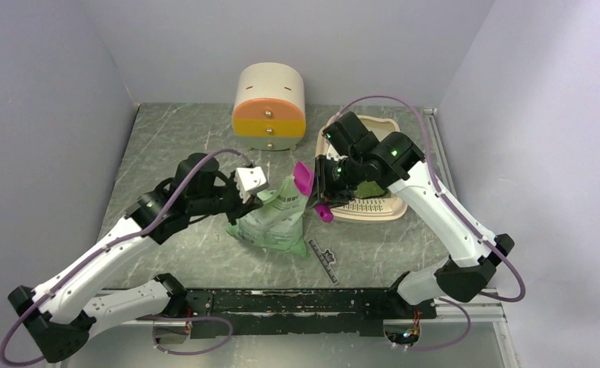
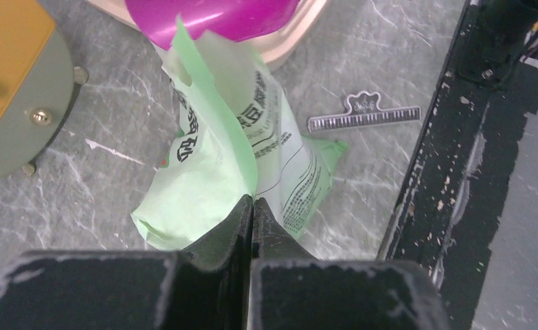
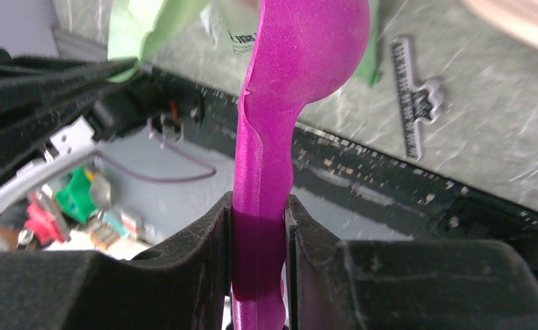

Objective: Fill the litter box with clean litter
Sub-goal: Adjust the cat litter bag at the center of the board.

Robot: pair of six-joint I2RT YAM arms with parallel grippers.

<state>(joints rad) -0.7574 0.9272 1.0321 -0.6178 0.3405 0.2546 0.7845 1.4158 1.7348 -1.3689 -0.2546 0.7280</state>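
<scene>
The beige litter box (image 1: 373,211) lies at the right, mostly hidden under my right arm. A patch of light-green litter (image 1: 371,188) shows inside it. My right gripper (image 1: 319,193) is shut on the handle of a magenta scoop (image 1: 303,178), whose bowl sits over the top of the green printed bag (image 1: 273,222). In the right wrist view the gripper (image 3: 258,206) clamps the scoop (image 3: 300,62). My left gripper (image 1: 255,201) is shut on the bag's edge. In the left wrist view the gripper (image 2: 253,201) pinches the bag (image 2: 211,172) below the scoop (image 2: 211,17).
The round beige-and-orange drawer unit (image 1: 270,107) stands at the back centre. A grey ruler-shaped bag clip (image 1: 325,257) lies in front of the bag, near the black front rail (image 1: 304,300). Walls close in the table on three sides.
</scene>
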